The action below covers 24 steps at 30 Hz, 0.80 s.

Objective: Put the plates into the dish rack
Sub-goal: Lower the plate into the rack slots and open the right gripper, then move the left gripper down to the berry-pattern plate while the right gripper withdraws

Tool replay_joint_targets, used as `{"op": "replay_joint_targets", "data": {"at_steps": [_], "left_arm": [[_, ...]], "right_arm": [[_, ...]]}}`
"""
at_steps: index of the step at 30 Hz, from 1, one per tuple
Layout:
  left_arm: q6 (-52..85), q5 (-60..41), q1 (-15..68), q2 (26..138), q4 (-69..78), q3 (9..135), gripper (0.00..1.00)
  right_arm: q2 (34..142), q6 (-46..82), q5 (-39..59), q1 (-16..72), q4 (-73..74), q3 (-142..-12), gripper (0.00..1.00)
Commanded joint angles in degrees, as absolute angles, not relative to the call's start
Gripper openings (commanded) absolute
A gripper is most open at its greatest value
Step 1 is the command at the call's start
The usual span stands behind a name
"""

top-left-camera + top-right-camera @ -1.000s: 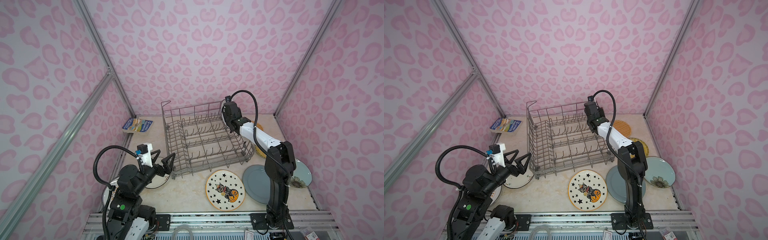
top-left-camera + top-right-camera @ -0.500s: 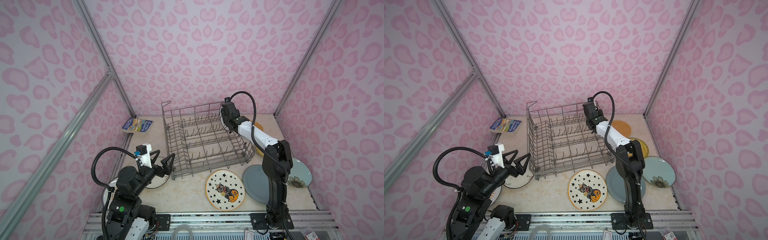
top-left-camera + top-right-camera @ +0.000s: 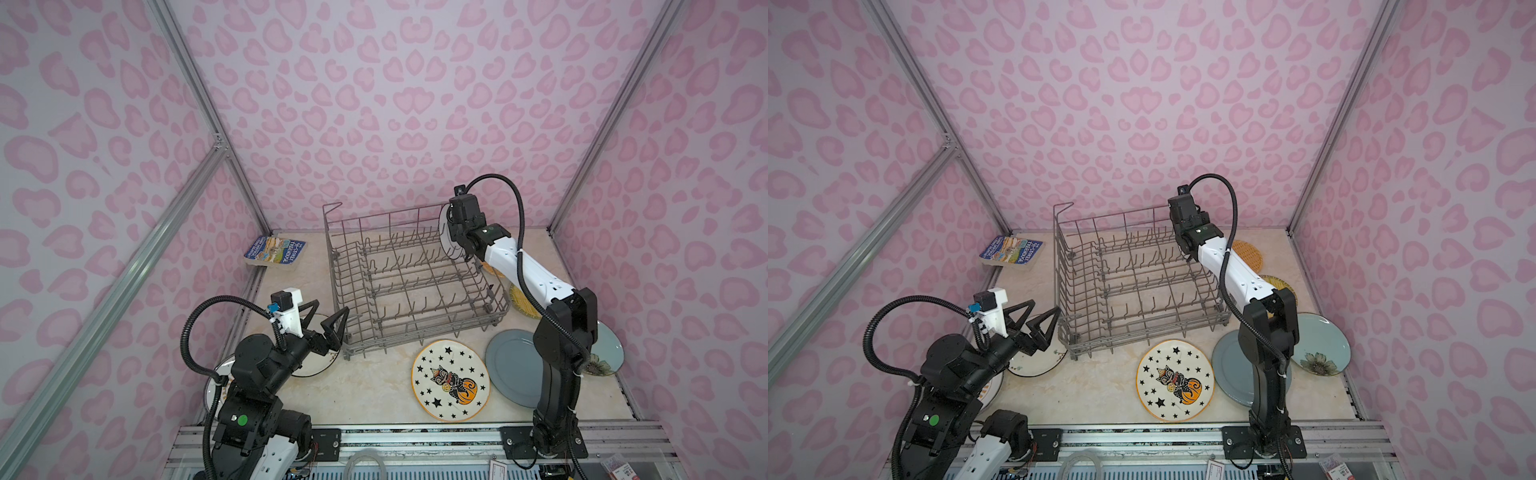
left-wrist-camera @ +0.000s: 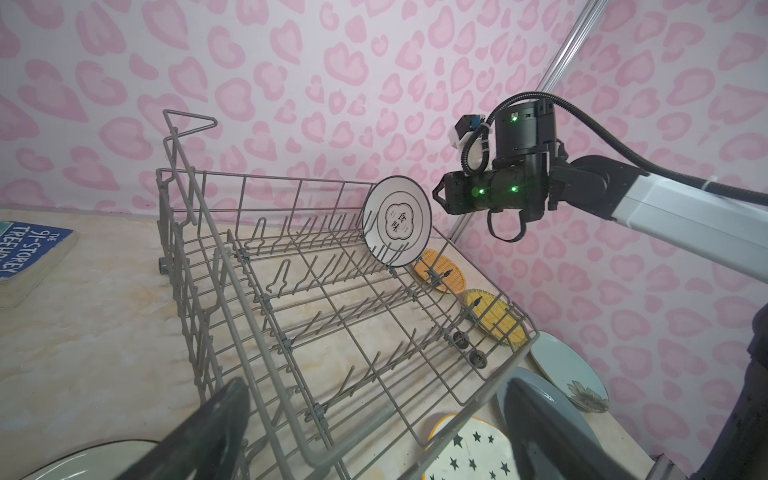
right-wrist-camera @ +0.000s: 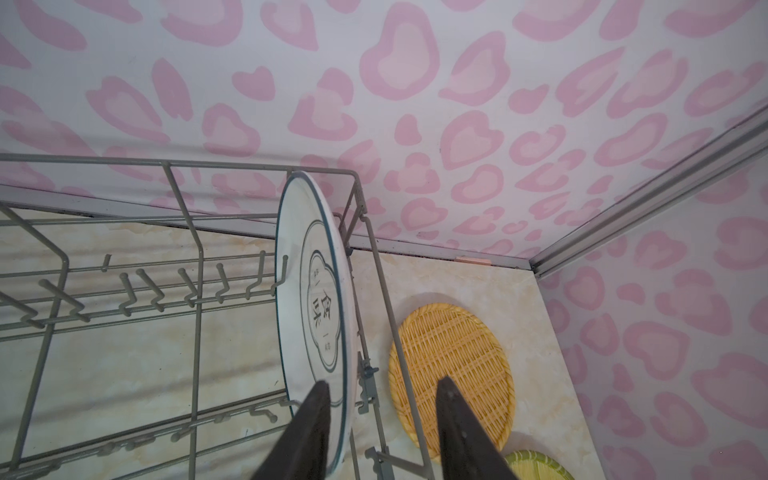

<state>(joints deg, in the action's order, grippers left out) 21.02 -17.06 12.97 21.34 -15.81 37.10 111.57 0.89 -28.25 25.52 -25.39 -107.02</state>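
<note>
Tabletop (image 3: 374, 390) of pale marbled stone fills the lower half of both top views. At its centre sits the dish rack (image 3: 419, 328), a grey wire basket with rows of tines (image 4: 332, 245), nearly all of them bare.

At the right of both top views the right arm (image 3: 528, 270) rises from the lower edge and reaches up-left to the rack's upper right corner. At lower left the left arm (image 3: 257, 365) is folded low, just left of the rack.

Plates lie flat on the table:
- a grey-blue plate (image 3: 511, 368) at lower right, partly behind the right arm;
- a pale blue-green plate (image 3: 1323, 345) with a flower, further right;
- a cat plate (image 3: 450, 380) with stars, just below the rack's lower edge;
- an orange woven plate (image 3: 1250, 253) and a yellow woven plate (image 4: 494, 318), along the rack's right side;
- a black-rimmed plate (image 3: 1034, 361) at lower left, under the left gripper.

Another black-rimmed white plate (image 4: 397, 220) stands on edge between tines in the rack's upper right corner. A blue book (image 3: 275, 250) lies left of the rack near the back wall.

The right gripper (image 5: 382, 382) is partly spread. One of its fingers (image 5: 316, 419) overlaps the standing plate's rim, and the other stands clear of it. The left gripper (image 3: 331, 306) is spread wide and holds nothing, hanging above the lower-left plate.
</note>
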Motion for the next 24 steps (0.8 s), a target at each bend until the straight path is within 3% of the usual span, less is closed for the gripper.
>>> {"op": "replay_joint_targets", "data": {"at_steps": [1, 8, 14, 24], "left_arm": [[19.9, -16.7, 12.9, 21.4, -16.1, 37.2, 0.97], [19.2, -17.8, 12.9, 22.3, -18.0, 38.0, 0.97], [20.9, -16.6, 13.1, 21.8, -20.8, 39.0, 0.97], [30.6, -6.8, 13.0, 21.0, -40.7, 44.7, 0.99]], "right_arm": [[108.3, 2.0, -29.2, 25.7, -26.6, -107.0, 0.44], [94.5, 5.7, -28.9, 26.8, -26.2, -98.3, 0.63], [83.8, 12.4, -27.2, 28.4, -26.3, -88.4, 0.73], [69.1, 16.9, -18.9, 33.2, -19.6, -69.1, 0.90]]}}
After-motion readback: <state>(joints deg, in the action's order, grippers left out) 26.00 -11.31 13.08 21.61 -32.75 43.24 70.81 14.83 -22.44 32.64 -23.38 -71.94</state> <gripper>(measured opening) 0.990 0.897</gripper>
